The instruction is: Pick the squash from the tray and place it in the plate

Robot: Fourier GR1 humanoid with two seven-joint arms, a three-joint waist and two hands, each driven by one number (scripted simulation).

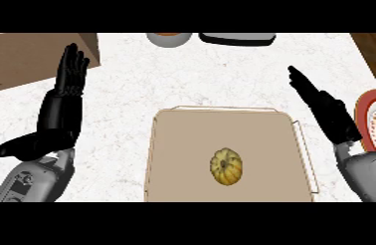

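Observation:
A small yellow ribbed squash (226, 166) lies on the tan tray (183, 139) in the lower middle of the head view. The red-rimmed plate (366, 114) shows only partly at the right edge. My right hand (327, 109) is open with straight fingers, between the tray's right side and the plate, above and right of the squash, not touching it. At the left my left hand (62, 104) rests open, fingers up, away from the tray.
A grey bowl (169, 39) and a dark flat container (237, 38) stand at the counter's far edge. A brown cardboard box (37, 55) occupies the upper left corner. White counter surrounds the tray.

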